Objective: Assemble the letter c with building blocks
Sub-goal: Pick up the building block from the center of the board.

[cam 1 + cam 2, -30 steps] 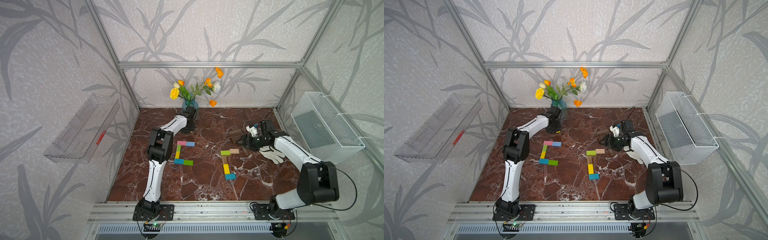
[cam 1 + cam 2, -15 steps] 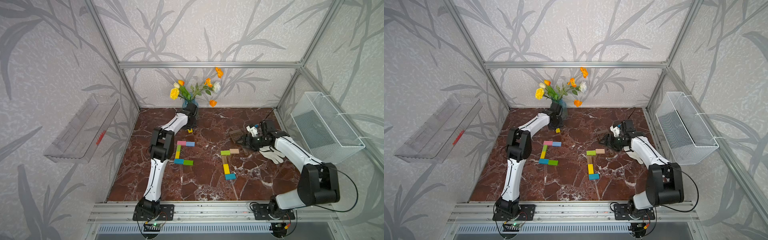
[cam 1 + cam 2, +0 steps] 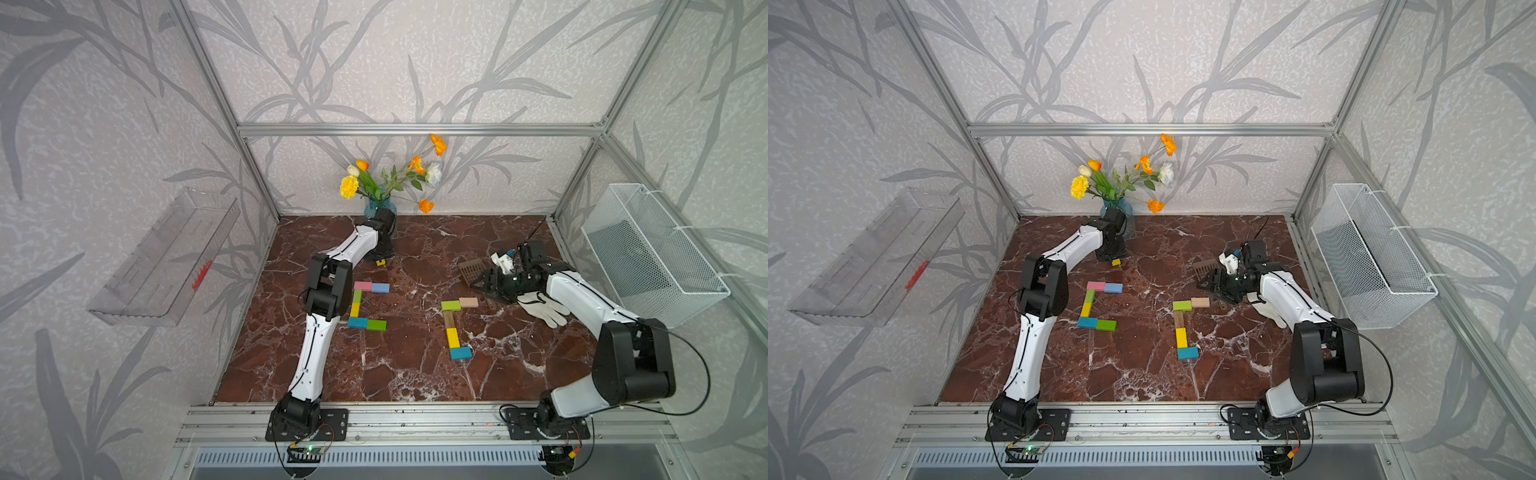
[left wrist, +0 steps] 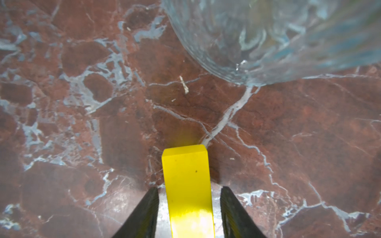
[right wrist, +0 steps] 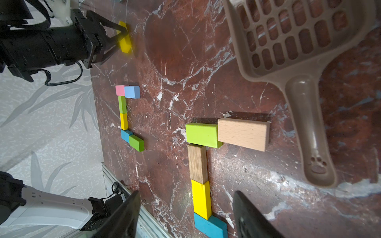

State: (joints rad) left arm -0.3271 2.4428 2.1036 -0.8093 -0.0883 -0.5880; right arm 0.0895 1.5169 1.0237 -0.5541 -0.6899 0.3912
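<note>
Yellow block (image 3: 380, 262): fetch step, beside vase (image 3: 374, 205).
Left gripper (image 4: 189, 188): astride it, clamp unclear.
Right gripper (image 5: 186, 191): apart, empty.
Next: lift clear of vase.

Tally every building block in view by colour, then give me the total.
yellow blocks: 3
green blocks: 3
blue or teal blocks: 3
plain wood blocks: 2
pink block: 1
Total: 12
</note>
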